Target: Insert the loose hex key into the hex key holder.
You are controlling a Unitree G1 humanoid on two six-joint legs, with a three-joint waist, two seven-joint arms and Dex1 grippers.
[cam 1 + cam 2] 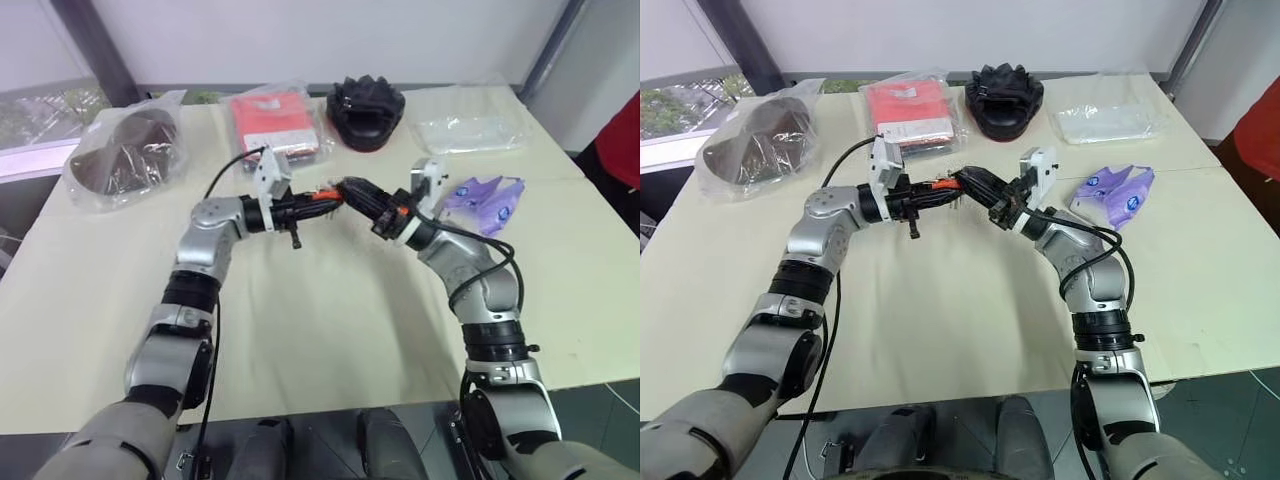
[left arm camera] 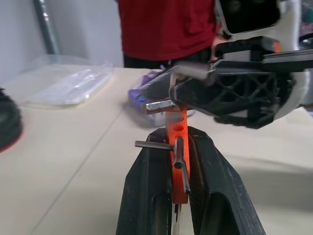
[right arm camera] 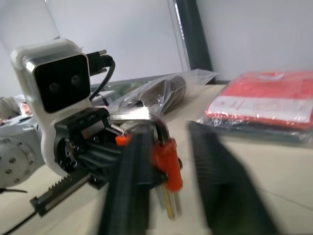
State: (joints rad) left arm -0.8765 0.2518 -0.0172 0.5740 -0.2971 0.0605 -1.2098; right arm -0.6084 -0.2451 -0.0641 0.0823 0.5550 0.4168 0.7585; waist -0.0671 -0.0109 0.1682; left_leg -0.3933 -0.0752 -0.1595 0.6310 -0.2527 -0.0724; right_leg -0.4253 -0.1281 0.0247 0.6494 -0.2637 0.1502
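The hex key holder (image 2: pixel 178 147) sits between the left claw's (image 2: pixel 180 161) fingers, above the table (image 1: pixel 330 320).

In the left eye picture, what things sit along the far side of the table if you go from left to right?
Dark thing in a clear bag → red packet in clear plastic → black glove-like thing → clear plastic packet

A lab or test room, judging by the plain cream desk (image 1: pixel 330 330) laid with bagged sample goods — a red packet (image 1: pixel 272 122) at twelve o'clock, a clear packet (image 1: pixel 470 133) at one — under bare white walls and dark window frames.
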